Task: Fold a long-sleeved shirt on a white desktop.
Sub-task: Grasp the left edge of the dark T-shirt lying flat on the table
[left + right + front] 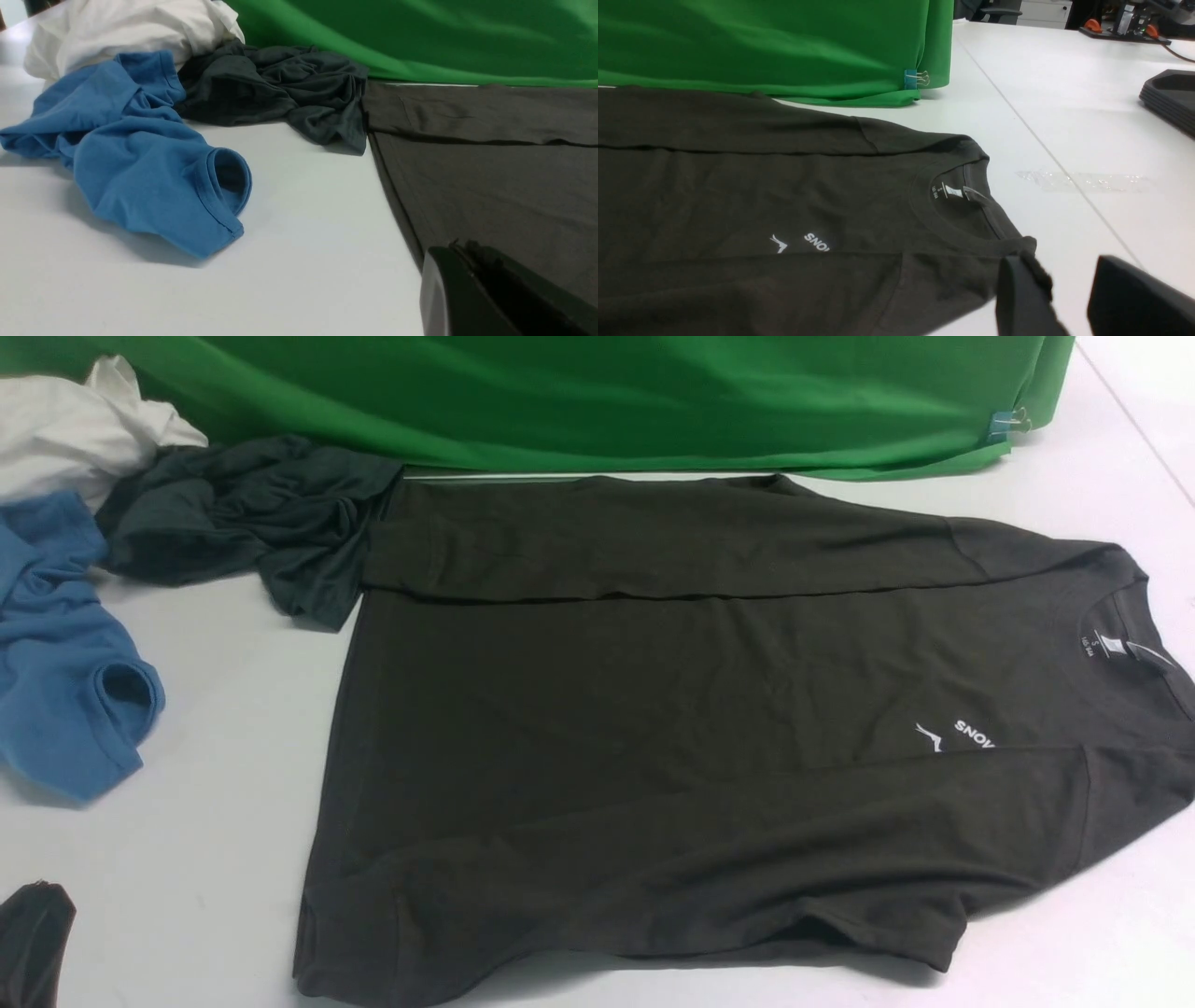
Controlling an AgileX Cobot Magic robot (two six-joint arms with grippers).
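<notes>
The long-sleeved shirt (709,709) lies flat on the white desktop (215,709), collar to the right and hem to the left. Both sleeves are folded across the body. Its white chest logo (971,735) and neck label (1116,647) face up. My left gripper (460,252) is shut with nothing in it, and it shows in the front view as a dark tip (33,943) at the near left, apart from the hem. In the right wrist view my right gripper (1064,280) is open beside the shirt's (738,196) near shoulder. One finger (1017,294) hovers above the fabric edge, and bare desktop shows between the jaws.
A bright green cloth (597,392) hangs along the back, held by a clip (1006,425). A slate-grey garment (252,513), a blue garment (56,653) and a white one (65,429) are heaped at the far left. Black trays (1171,98) sit far right.
</notes>
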